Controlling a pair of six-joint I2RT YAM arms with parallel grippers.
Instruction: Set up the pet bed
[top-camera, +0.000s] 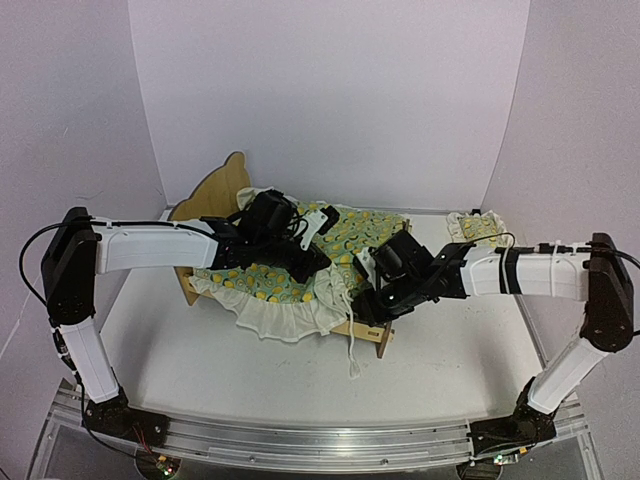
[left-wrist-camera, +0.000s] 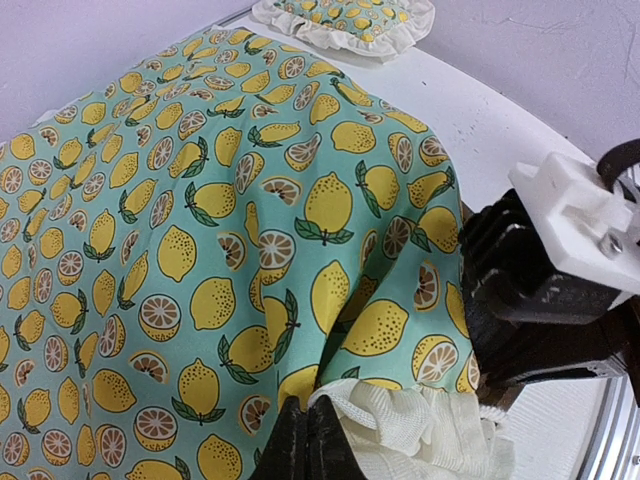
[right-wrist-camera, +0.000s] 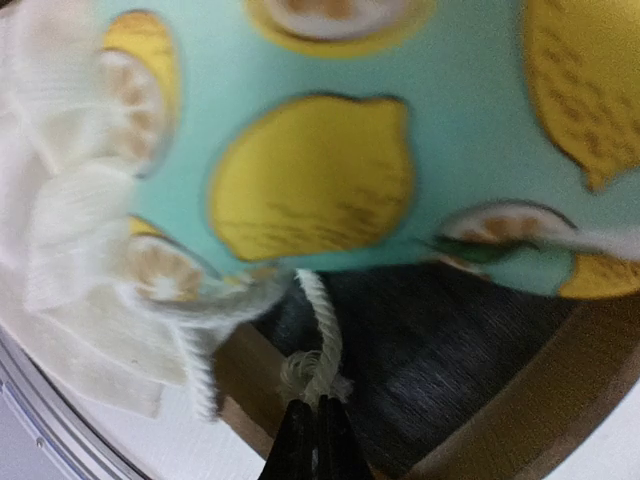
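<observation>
The pet bed (top-camera: 232, 182) is a plywood frame with a curved headboard at the back left. A lemon-print blanket (top-camera: 285, 280) with a white ruffle is draped over it. My left gripper (top-camera: 318, 262) is over the middle of the bed, and in the left wrist view it (left-wrist-camera: 305, 440) is shut on the blanket's ruffled edge (left-wrist-camera: 400, 420), with the cloth tented up from the pinch. My right gripper (top-camera: 362, 308) is at the bed's near right corner. In its own view it (right-wrist-camera: 318, 440) is shut on the knot of a white cord (right-wrist-camera: 322, 320) hanging from the blanket, over the dark mattress pad (right-wrist-camera: 460, 350) and wooden rail (right-wrist-camera: 545, 420).
A small matching ruffled pillow (top-camera: 478, 226) lies on the white table at the back right, also at the top of the left wrist view (left-wrist-camera: 345, 20). White walls stand close behind and at both sides. The right arm's wrist (left-wrist-camera: 550, 290) sits just right of my left gripper.
</observation>
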